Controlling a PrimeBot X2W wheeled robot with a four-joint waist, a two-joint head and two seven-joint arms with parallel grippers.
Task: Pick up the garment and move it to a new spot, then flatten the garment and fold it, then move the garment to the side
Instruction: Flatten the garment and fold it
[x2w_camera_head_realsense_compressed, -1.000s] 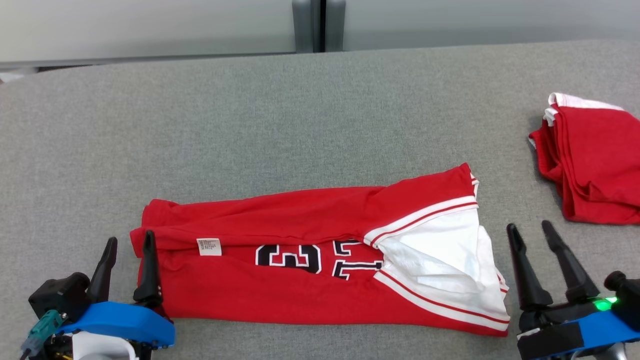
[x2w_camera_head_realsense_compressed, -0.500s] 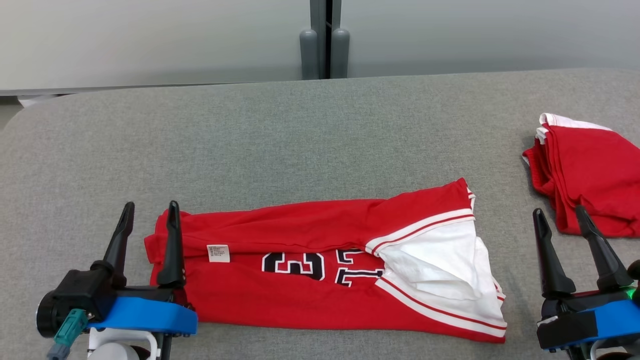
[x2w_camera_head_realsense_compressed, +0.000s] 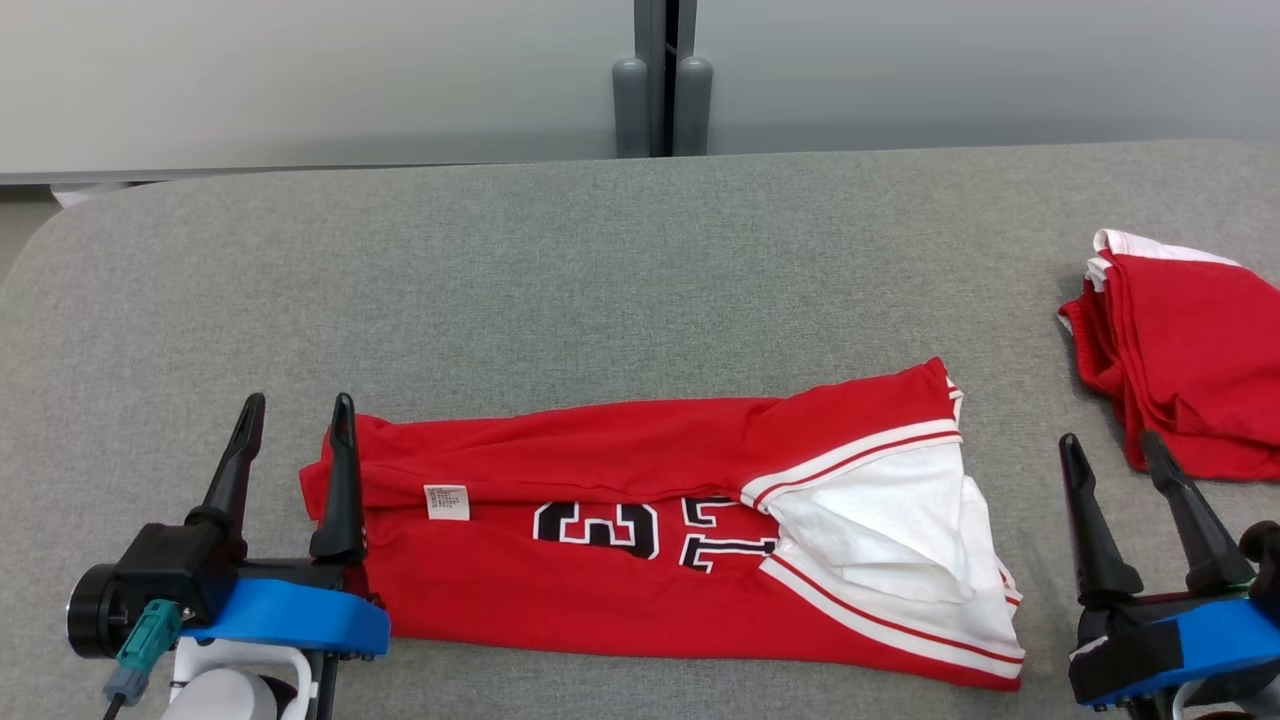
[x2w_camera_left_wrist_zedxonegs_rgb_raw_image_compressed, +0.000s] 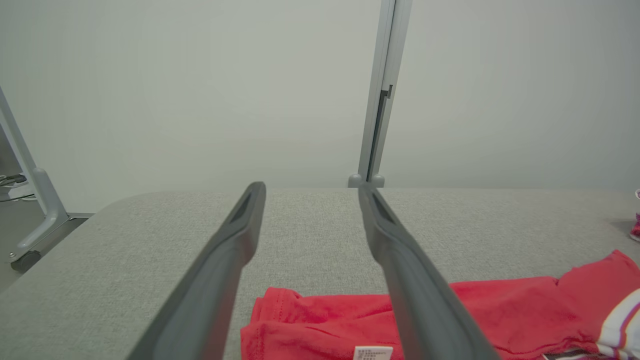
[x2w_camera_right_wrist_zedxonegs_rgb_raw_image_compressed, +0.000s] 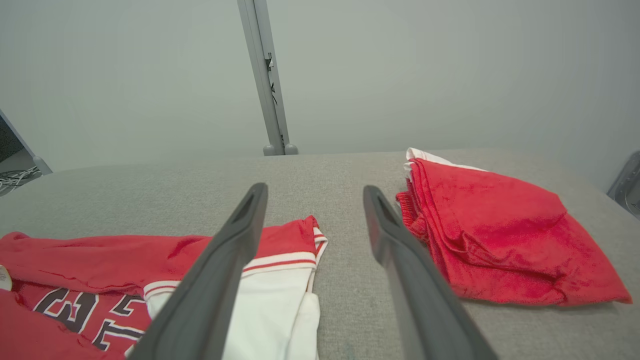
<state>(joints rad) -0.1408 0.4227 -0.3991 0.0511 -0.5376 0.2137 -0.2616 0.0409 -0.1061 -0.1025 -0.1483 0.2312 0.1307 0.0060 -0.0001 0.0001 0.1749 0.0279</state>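
Left claw (x2w_camera_head_realsense_compressed: 298, 402) stands at the near left of the head view on its blue mount. Its two long dark fingers are spread apart and hold nothing, so it is released. Its inner finger (x2w_camera_head_realsense_compressed: 340, 470) overlaps the left end of the long red fabric garment (x2w_camera_head_realsense_compressed: 600, 600) with white striped trim, but whether it touches the cloth cannot be told. In the left wrist view the left claw (x2w_camera_left_wrist_zedxonegs_rgb_raw_image_compressed: 311, 187) shows the same wide gap, and the red end of the garment (x2w_camera_left_wrist_zedxonegs_rgb_raw_image_compressed: 320, 320) lies low between the fingers.

At the near right, the right claw (x2w_camera_head_realsense_compressed: 1109, 440) is released too and is empty. It stands just beside the white end of the garment, apart from it. In the right wrist view the right claw (x2w_camera_right_wrist_zedxonegs_rgb_raw_image_compressed: 315, 188) has bare grey surface between its fingers.

The garment lies between the two claws on the grey fabric-covered tabletop (x2w_camera_head_realsense_compressed: 600, 270), folded lengthwise into a band. It shows black and white numerals (x2w_camera_head_realsense_compressed: 600, 528), a small white label (x2w_camera_head_realsense_compressed: 446, 502) near its left end and a white cloth panel (x2w_camera_head_realsense_compressed: 880, 520) at its right end.

Further back on the right, well apart from the garment, lies a folded pile of red cloth with a white edge (x2w_camera_head_realsense_compressed: 1190, 350). It is also in the right wrist view (x2w_camera_right_wrist_zedxonegs_rgb_raw_image_compressed: 500, 230).

Behind the tabletop, a grey upright post (x2w_camera_head_realsense_compressed: 660, 90) stands between pale wall panels (x2w_camera_head_realsense_compressed: 300, 80).
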